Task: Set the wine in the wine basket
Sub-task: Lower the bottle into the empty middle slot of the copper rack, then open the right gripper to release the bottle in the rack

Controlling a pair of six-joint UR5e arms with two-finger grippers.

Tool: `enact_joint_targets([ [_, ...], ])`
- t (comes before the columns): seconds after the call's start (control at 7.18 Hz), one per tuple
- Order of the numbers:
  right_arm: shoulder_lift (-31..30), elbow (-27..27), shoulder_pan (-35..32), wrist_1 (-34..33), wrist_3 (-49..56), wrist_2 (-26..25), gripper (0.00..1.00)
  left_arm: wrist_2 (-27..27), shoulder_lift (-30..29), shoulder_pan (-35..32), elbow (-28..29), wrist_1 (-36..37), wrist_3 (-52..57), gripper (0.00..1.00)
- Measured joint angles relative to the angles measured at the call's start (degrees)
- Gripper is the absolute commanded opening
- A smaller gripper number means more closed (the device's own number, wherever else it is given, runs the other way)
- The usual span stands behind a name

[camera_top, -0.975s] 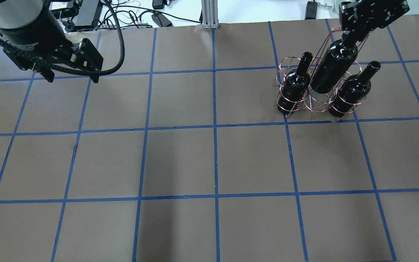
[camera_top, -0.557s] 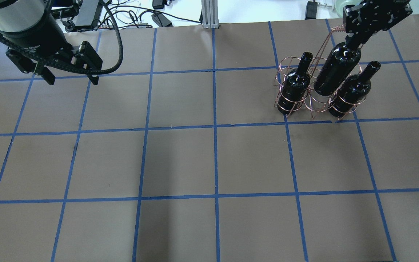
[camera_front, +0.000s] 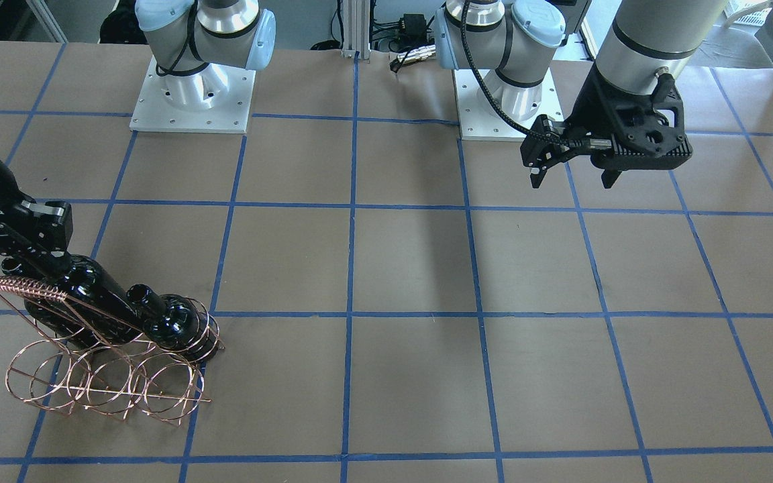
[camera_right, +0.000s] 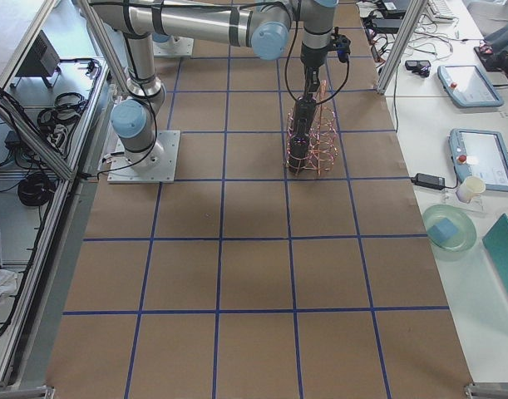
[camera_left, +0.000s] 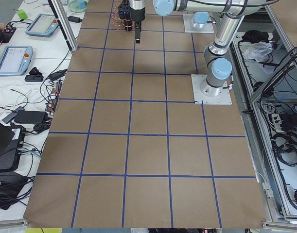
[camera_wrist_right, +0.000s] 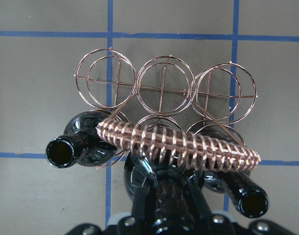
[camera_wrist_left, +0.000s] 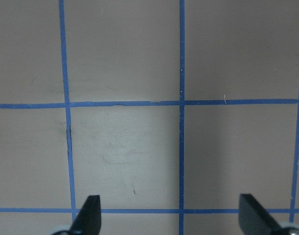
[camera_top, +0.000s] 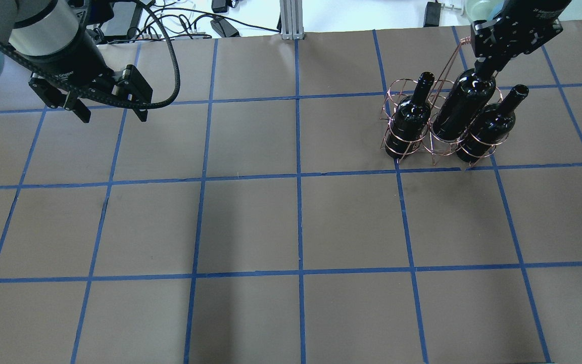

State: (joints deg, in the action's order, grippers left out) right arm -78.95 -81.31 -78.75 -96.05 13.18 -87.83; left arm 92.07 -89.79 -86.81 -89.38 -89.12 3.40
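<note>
Wine (camera_top: 460, 108) sits lower than 1 s ago, lower body inside the middle ring of wine basket (camera_top: 396, 150), between flanking bottles (camera_top: 411, 119). Right gripper (camera_top: 486, 64) clamped on its neck. Neck and base mostly hidden. Left gripper (camera_top: 113, 115) moved toward the basket, well apart from it, fingers spread wide, empty.

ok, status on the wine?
Left gripper open, empty. Right gripper shut on middle bottle, base in basket centre ring. Side bottles seated; nothing blocking.
</note>
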Motion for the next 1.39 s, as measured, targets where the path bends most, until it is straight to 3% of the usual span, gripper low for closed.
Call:
enact_joint_targets([
  [0.7, 3.91, -5.04, -0.05, -7.16, 0.14, -0.02, 0.00, -0.51, -0.27, 0.23, -0.45, 0.93, -0.09, 1.00],
  [0.97, 4.67, -6.33, -0.08, -8.49, 0.16, -0.19, 0.99, -0.22, -0.53, 0.23, -0.45, 0.94, 0.27, 1.00],
  [1.39, 1.98, -6.06, -0.25, -7.18, -0.14, -0.19, 1.00, -0.20, -0.52, 0.27, -0.81, 0.54, 0.69, 1.00],
])
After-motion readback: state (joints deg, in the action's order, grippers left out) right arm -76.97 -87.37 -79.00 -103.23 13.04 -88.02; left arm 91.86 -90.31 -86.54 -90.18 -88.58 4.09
